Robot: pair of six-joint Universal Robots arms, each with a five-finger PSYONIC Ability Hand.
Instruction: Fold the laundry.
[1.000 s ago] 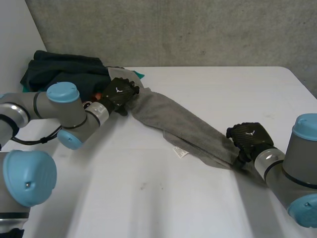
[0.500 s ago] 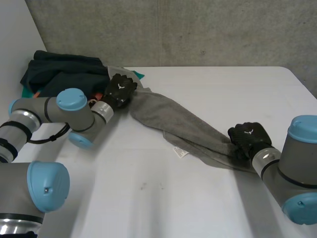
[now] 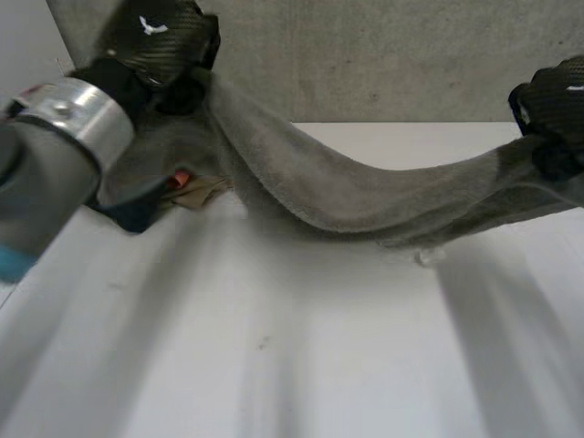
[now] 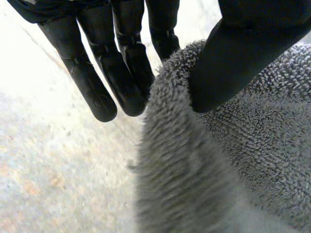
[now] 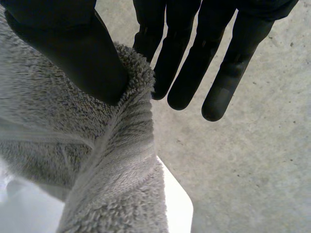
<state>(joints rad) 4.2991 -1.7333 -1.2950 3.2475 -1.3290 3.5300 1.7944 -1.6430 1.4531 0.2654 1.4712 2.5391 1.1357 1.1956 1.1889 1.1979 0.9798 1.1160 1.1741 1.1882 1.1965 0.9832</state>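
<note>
Mostly hidden behind grey towel [image 3: 365, 196] and left arm [image 3: 46, 164]: clothes pile [image 3: 196, 189]. Cut off at edge: right hand [image 3: 557, 105]. Too small to read: tag [image 3: 424, 258].

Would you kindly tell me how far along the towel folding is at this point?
Done: the towel looks clear of the table, hanging between both hands. In hand: the left hand pinches one end and the right hand the other, with the middle sagging. Left: no fold shows yet, so all the folding remains.
</note>
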